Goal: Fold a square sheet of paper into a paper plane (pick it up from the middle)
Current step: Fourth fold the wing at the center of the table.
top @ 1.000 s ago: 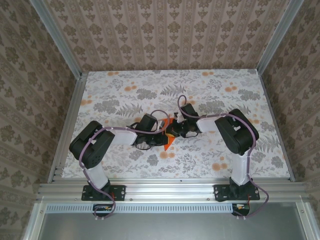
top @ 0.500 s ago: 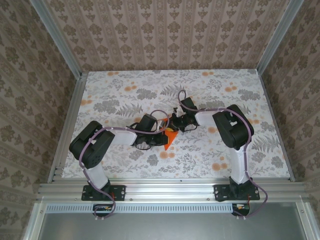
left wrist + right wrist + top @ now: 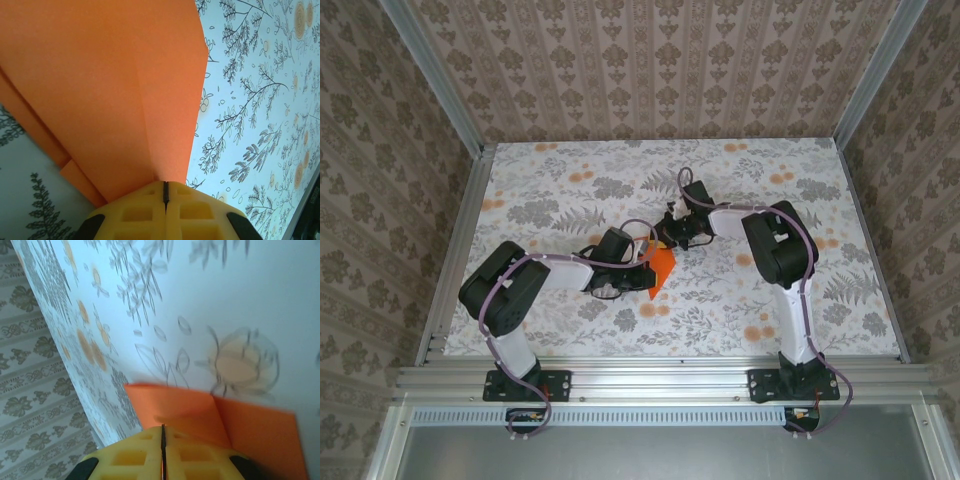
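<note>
Orange square sheet of paper [image 3: 662, 268] - folded into layered flaps - sits mid-bench [image 3: 750, 170], between the two arms. Left gripper [image 3: 165, 192] is pressed together on the sheet's narrow end, with the paper fanning out from the seam and the lower layers cut off at the frame edge. Right gripper [image 3: 162, 434] is also pressed together, and the paper's edge runs behind its tips - can't tell if it's pinched or just touching. From above, the fingertips are too small to make out.
</note>
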You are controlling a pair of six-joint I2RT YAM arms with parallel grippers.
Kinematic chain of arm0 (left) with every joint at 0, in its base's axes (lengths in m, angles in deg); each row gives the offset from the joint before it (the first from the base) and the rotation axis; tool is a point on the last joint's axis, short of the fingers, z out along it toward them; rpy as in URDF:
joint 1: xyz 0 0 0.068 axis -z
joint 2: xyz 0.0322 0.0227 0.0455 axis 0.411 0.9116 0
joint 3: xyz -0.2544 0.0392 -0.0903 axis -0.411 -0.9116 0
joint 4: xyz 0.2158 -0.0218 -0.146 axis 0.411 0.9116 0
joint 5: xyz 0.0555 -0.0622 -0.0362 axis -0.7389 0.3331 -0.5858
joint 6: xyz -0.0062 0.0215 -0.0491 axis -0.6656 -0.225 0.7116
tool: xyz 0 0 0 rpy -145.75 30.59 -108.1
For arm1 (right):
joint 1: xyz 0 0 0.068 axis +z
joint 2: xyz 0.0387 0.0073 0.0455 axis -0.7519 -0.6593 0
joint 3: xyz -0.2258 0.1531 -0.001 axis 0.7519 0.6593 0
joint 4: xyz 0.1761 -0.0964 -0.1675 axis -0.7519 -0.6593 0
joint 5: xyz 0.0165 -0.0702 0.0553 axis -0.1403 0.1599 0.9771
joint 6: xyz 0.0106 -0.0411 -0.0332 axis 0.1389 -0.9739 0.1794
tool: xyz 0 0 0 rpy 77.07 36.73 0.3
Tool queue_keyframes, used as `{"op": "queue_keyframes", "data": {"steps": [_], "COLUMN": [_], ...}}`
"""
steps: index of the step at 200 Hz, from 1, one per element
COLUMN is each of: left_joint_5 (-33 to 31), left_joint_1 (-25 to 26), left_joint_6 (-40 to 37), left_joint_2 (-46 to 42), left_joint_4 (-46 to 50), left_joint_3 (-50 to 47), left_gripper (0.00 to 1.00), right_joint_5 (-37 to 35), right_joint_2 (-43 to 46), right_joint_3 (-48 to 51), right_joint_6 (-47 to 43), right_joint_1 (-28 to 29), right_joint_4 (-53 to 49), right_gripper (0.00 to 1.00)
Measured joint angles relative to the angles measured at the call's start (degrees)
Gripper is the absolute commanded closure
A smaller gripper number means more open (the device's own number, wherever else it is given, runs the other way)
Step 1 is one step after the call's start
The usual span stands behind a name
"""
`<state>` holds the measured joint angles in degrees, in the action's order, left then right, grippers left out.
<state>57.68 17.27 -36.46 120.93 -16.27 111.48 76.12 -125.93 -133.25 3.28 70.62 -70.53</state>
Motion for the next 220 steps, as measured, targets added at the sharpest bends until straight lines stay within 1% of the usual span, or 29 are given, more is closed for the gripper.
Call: {"op": "queue_keyframes", "data": {"steps": [46,81,121,140,157,166,172,184,198,220], "left_joint_5": [1.16,2.01,2.91,3.56,3.74,3.72,3.56,3.06,2.43,1.51], "left_joint_1": [0.0,0.0,0.0,0.02,0.07,0.07,0.07,0.04,-0.02,-0.66], "left_joint_6": [-0.39,-0.66,-1.95,-3.52,-5.44,-6.45,-6.97,-7.93,-8.55,-9.05], "left_joint_2": [0.07,0.07,0.07,-0.09,-0.68,-1.2,-1.64,-2.95,-4.96,-8.87], "left_joint_4": [0.11,0.52,1.86,3.58,6.8,9.33,10.91,14.84,18.97,22.88], "left_joint_3": [-0.26,-0.28,0.15,0.59,1.4,1.88,2.14,2.71,3.91,7.06], "left_gripper": [1.0,1.0,1.0,0.99,0.94,0.89,0.85,0.82,0.75,0.73], "right_joint_5": [-3.15,-6.8,-8.09,-8.92,-10.62,-11.26,-11.78,-12.46,-13.07,-13.86], "right_joint_2": [-4.0,-6.16,-6.21,-4.31,0.83,4.74,8.07,14.8,22.32,30.97], "right_joint_3": [-7.13,-12.57,-14.23,-14.03,-11.56,-9.2,-6.95,-2.34,3.96,14.58], "right_joint_6": [-1.31,-3.41,-4.94,-6.49,-8.44,-9.33,-9.92,-10.45,-10.58,-9.94], "right_joint_1": [-2.47,-3.02,-3.93,-4.81,-5.49,-5.66,-5.81,-5.92,-5.86,-5.49], "right_joint_4": [-0.9,-4.7,-7.1,-9.64,-11.61,-12.2,-12.22,-12.09,-10.82,-8.44], "right_gripper": [0.9,0.9,0.87,0.85,0.83,0.83,0.82,0.82,0.8,0.79]}}
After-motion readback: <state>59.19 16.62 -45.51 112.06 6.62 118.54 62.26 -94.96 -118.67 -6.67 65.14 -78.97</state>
